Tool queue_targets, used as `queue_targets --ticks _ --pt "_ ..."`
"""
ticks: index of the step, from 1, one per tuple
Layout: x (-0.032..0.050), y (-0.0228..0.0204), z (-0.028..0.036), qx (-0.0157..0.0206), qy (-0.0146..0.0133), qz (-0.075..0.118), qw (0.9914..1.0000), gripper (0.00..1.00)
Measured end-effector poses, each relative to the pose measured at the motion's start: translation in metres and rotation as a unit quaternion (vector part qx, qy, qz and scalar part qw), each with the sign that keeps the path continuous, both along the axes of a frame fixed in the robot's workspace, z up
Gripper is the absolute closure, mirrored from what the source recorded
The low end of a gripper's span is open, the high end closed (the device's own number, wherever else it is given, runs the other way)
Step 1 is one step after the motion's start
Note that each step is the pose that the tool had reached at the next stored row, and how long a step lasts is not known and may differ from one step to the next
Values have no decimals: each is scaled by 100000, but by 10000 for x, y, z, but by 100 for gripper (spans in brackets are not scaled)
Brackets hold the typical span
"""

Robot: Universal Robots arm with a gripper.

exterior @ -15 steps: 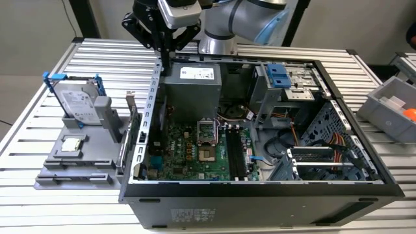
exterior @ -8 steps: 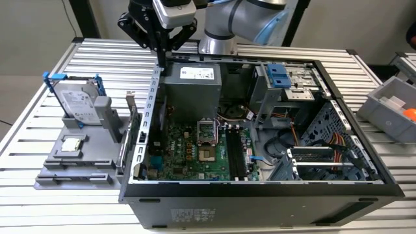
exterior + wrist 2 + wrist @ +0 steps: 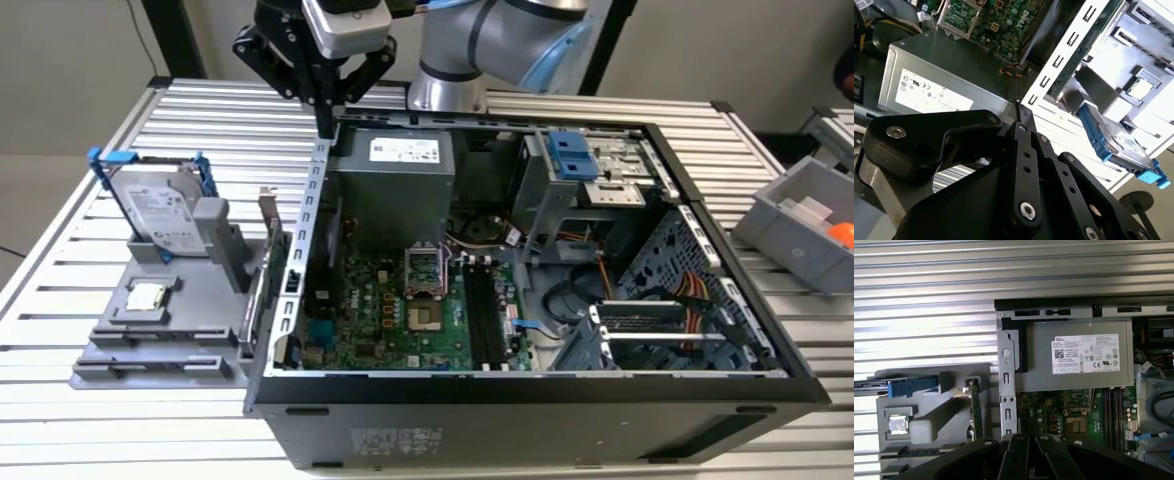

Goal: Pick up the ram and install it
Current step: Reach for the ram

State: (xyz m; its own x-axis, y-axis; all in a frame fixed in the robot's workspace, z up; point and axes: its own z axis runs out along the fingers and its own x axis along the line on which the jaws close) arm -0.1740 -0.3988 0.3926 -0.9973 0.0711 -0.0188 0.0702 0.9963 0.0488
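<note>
Looks like a robotics lab or assembly test cell: slatted aluminium surface [image 3: 67, 200], opened desktop computer case [image 3: 534, 410], grey parts fixture [image 3: 174, 345], grey bin [image 3: 787, 225], robot arm [image 3: 454, 90] rising behind the case.

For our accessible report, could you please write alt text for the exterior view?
The gripper hangs above a corner of the open case. The ram stands on edge in a gray holder beside the case.
</note>
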Motion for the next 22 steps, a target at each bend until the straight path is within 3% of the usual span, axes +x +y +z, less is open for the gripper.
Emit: queue_targets --ticks 22 --pt "-159 0 -1 -2 11 0 100000 100"
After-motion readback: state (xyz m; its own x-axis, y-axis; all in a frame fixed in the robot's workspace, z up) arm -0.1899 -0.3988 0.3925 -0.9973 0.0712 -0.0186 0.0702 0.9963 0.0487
